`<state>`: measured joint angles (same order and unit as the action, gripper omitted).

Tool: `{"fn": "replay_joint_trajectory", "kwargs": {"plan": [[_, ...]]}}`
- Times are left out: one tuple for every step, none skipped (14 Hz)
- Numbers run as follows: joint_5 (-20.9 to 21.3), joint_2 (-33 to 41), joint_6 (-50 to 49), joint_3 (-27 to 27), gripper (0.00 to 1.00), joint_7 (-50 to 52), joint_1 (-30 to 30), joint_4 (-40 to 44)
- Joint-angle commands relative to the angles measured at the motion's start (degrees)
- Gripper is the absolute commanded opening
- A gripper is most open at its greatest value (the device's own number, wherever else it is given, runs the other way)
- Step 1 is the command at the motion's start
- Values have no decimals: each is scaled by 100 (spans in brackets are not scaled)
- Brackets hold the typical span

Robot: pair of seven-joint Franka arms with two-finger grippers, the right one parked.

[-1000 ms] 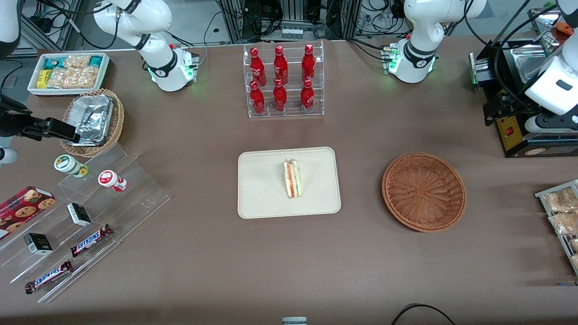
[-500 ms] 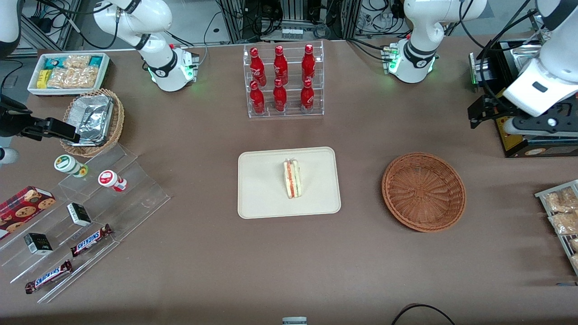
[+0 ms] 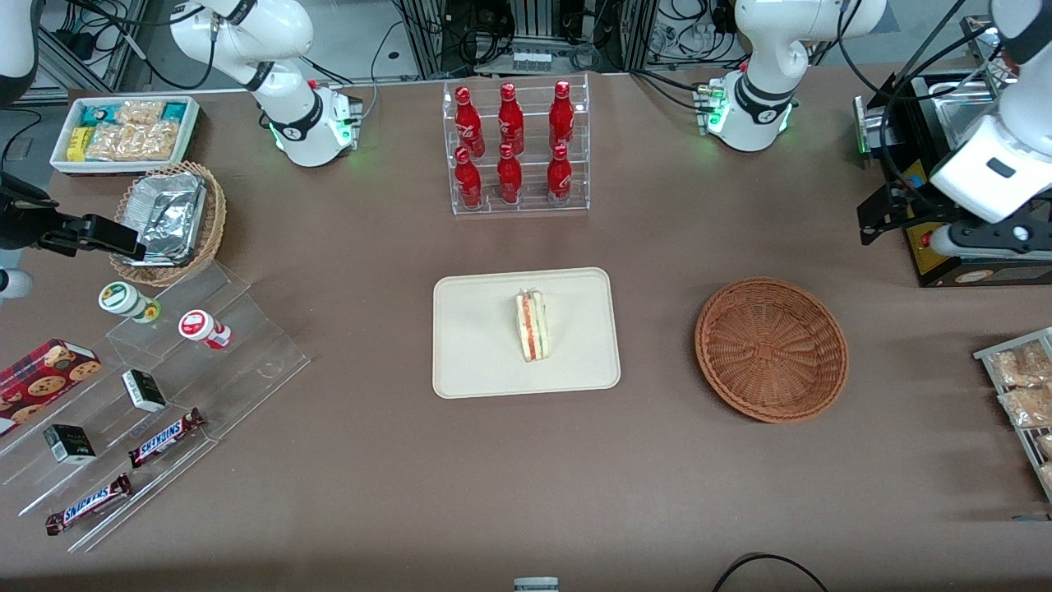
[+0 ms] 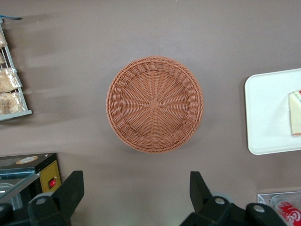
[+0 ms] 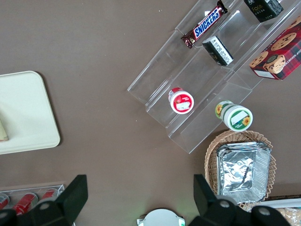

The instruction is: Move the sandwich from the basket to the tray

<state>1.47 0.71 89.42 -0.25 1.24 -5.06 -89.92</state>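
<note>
Above table near basket | gripper wide open, holding nothing

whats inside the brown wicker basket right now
Nothing: the basket shows only bare weave. The sandwich lies on the tray. The open gripper hovers above, holding nothing.

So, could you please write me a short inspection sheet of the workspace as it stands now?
Surface: brown table, no spills seen.
Job's things: triangular sandwich lies on the cream rectangular tray; the round reddish-brown wicker basket holds nothing.
Clutter: clear rack of red bottles; clear stepped stand with Snickers bars; tan wicker basket with foil; white bin of snack packets.
Grippers: the left arm's gripper is open, holds nothing, and is high above the table's working-arm end.
Cables: black cable at the table edge nearest the front camera.
Surroundings: equipment racks past the table.
</note>
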Motion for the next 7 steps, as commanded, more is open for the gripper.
{"fn": "replay_joint_trajectory", "kwargs": {"plan": [[-112, -27, -65, 122, 99, -18, -12, 167], [-51, -35, -65, 113, 99, -79, -12, 167], [-50, -61, -57, 113, 99, -45, -21, 185], [-50, -79, -56, 113, 99, -44, -21, 220], [-59, -123, -56, 104, 99, -44, -21, 220], [-59, -167, -56, 104, 99, -36, -21, 229], [-59, -202, -48, 104, 99, -44, -21, 264]]}}
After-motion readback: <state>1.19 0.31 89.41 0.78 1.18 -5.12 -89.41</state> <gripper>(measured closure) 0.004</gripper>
